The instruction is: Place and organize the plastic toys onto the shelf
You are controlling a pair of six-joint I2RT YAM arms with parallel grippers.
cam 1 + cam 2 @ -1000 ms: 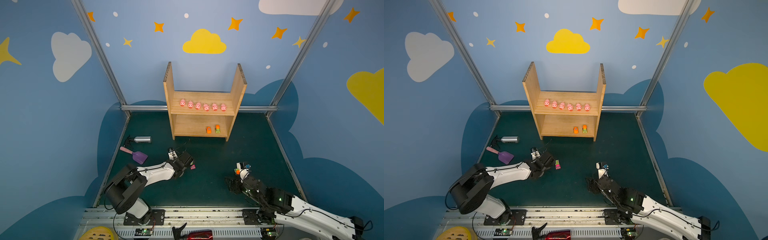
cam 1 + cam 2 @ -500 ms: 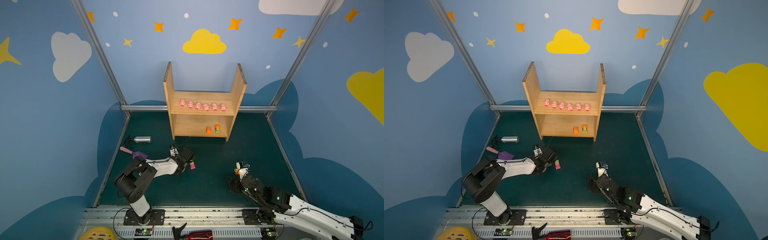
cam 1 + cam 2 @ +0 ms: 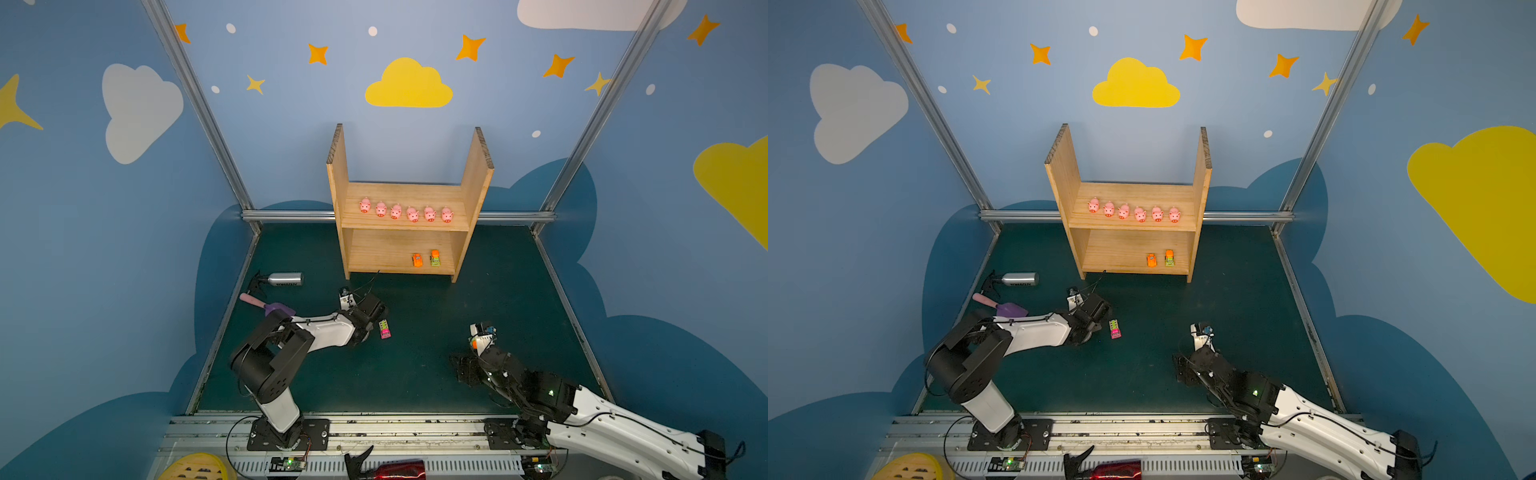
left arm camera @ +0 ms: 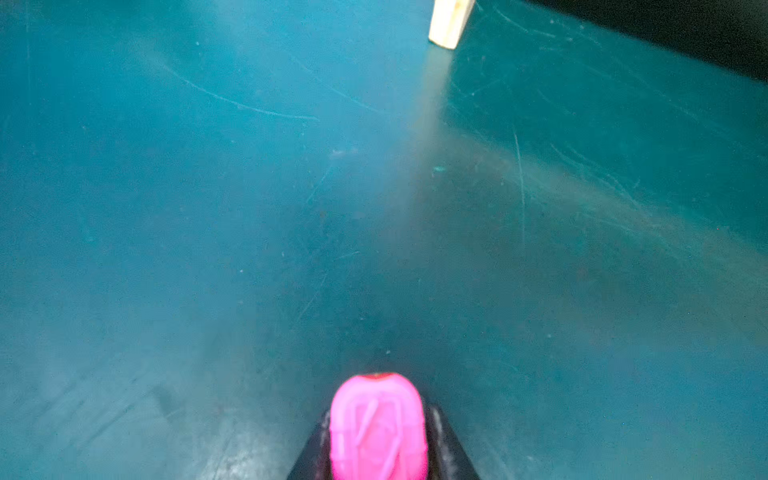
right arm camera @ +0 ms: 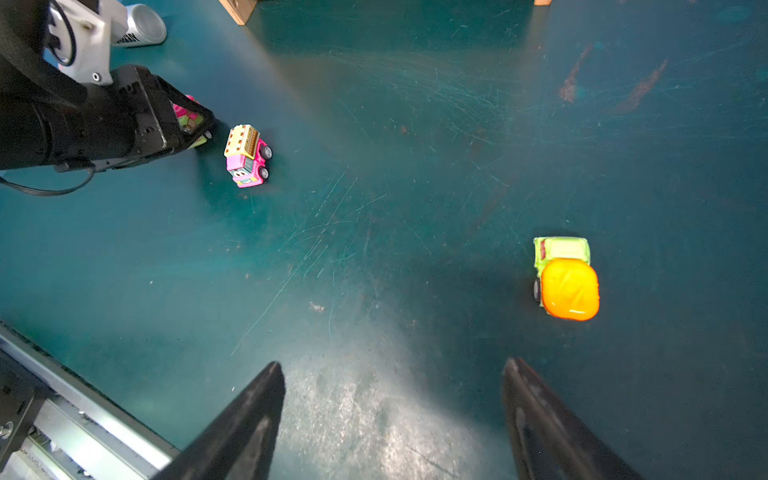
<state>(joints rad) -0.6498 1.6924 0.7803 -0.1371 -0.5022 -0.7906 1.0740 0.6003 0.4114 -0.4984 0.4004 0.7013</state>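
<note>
The light natural-wood two-board shelf (image 3: 473, 183) stands at the back of the dark green tabletop mat (image 3: 415, 374); six tiny pink plastic pigs (image 3: 395, 211) sit in a row on its upper board; an orange plastic toy car (image 3: 417, 259) sits on the right part of the lower board, with an orange-and-lime plastic toy truck (image 3: 434, 257) just right of it; a silver metal bottle (image 3: 284, 279) lies left of the shelf's front; a purple plastic scoop with pink handle (image 3: 270, 306) lies nearer, before the bottle; a pink-and-lime plastic toy bus (image 3: 384, 329) stands mid-mat, just right of the left gripper (image 5: 203, 129); a hot-pink plastic toy vehicle (image 4: 378, 424) sits between that gripper's fingers; a lime-and-orange plastic toy mixer (image 5: 565, 278) stands near the right gripper (image 5: 392, 363).
</note>
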